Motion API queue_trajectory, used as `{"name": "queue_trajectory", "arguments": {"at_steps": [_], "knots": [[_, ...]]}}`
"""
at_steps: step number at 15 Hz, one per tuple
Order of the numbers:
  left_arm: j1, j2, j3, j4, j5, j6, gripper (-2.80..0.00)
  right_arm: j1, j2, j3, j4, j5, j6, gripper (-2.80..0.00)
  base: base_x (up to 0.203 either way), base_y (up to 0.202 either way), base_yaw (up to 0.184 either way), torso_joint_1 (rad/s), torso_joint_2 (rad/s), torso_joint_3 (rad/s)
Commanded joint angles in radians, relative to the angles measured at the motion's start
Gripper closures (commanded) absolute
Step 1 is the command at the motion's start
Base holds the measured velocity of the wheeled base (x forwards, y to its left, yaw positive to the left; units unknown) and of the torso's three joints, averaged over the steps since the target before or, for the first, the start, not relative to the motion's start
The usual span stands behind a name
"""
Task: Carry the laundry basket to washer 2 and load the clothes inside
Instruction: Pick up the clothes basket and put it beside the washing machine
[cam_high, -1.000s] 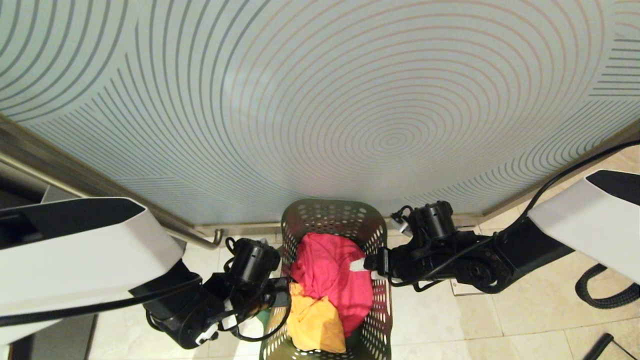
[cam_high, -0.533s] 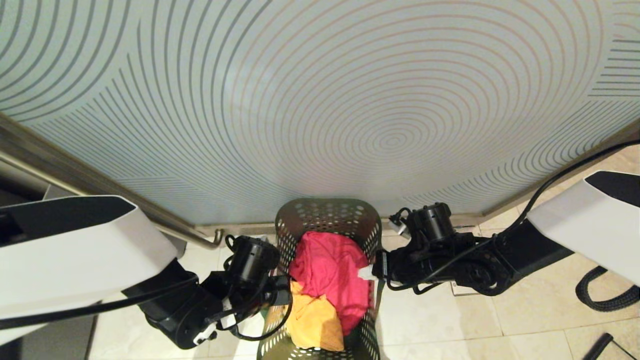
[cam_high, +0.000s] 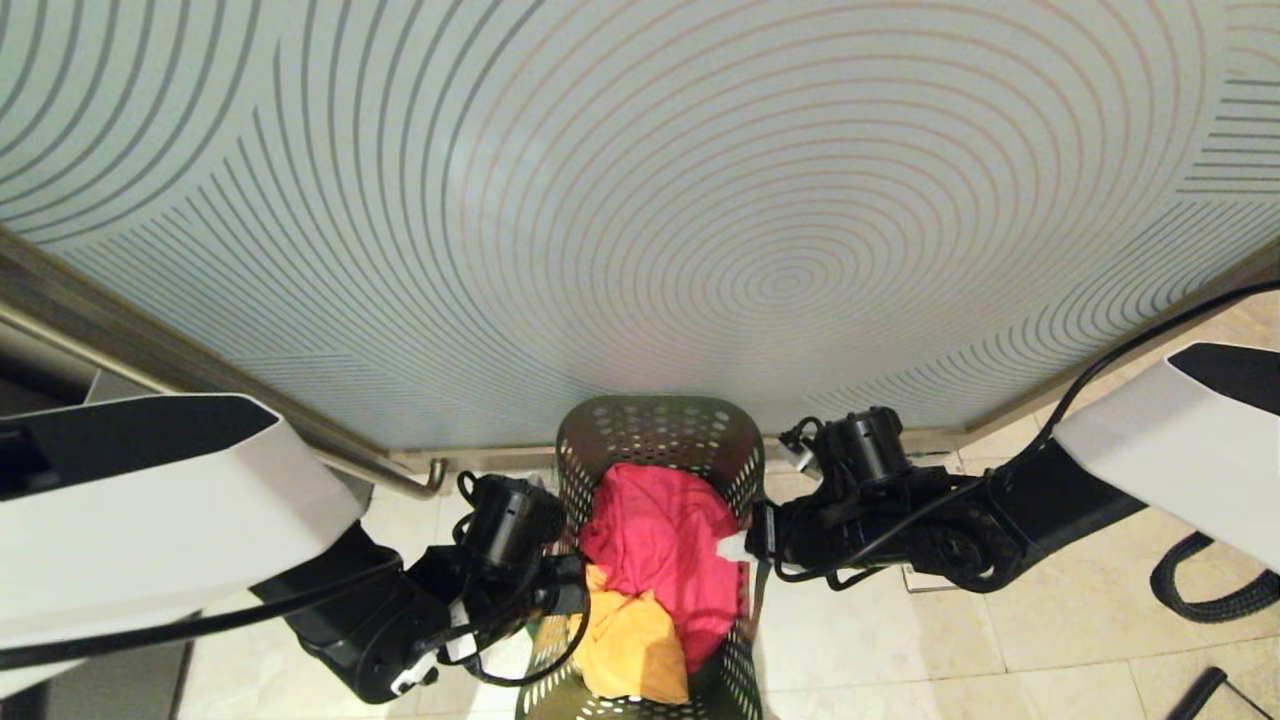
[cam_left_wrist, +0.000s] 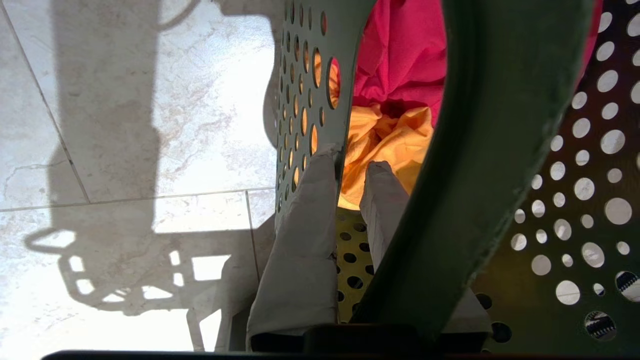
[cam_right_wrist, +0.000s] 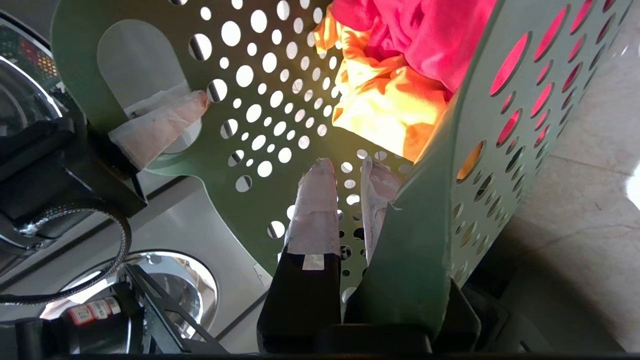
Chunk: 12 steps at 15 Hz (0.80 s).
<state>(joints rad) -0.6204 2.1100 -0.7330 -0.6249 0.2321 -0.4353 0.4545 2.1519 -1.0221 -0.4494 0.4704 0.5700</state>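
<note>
The laundry basket (cam_high: 655, 440) is seen low in the middle of the head view, standing on the pale tiled floor (cam_high: 1000, 620) just before a frosted glass panel (cam_high: 640, 200) patterned with concentric rings. Inside it the clothes are heaped: the magenta-pink garment (cam_high: 665, 545) is spread over the far and middle part, and the yellow-orange garment (cam_high: 625, 645) is bunched at the near end, touching it. The basket is flanked by both arms. The left gripper (cam_left_wrist: 350, 200) is clamped on the left wall at the rim, one taped finger outside the perforated side and the other inside, as the left wrist view shows. The right gripper (cam_right_wrist: 350, 172) is pinched on the right wall in the same way, the green plastic being caught between its taped fingers (cam_right_wrist: 315, 200). A chrome-rimmed round door (cam_right_wrist: 150, 280) is glimpsed beyond the basket in the right wrist view, but its label cannot be read, so it cannot be said whether washer 2 is meant. The step in hand is judged to be the securing of a two-sided hold before carrying. What is called for next is probably an even lift by both arms, kept level so that nothing is tipped out and the thin walls are not bent.
</note>
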Motion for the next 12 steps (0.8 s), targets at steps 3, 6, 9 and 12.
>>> {"name": "queue_trajectory", "arguments": {"at_steps": [3,6,9,12], "knots": [[-0.007,0.007,0.003,-0.001,0.004,-0.002,0.0,0.006,-0.004,0.0,-0.002,0.001,0.004,0.0,0.0,0.0,0.0,0.0,0.0,0.0],[-0.013,0.007,0.003,-0.003,0.004,-0.002,0.0,0.009,-0.005,0.0,-0.002,0.001,0.004,0.0,0.0,0.0,0.0,0.0,0.0,0.0],[-0.021,0.01,0.004,-0.003,0.006,-0.003,0.0,0.008,-0.004,0.0,-0.002,-0.001,0.004,0.0,0.0,0.0,0.0,0.003,0.0,0.118],[-0.022,0.003,0.006,-0.001,0.005,-0.002,0.0,0.01,-0.01,-0.001,-0.002,-0.001,0.005,0.0,0.0,0.0,0.0,0.006,0.01,0.192]]}}
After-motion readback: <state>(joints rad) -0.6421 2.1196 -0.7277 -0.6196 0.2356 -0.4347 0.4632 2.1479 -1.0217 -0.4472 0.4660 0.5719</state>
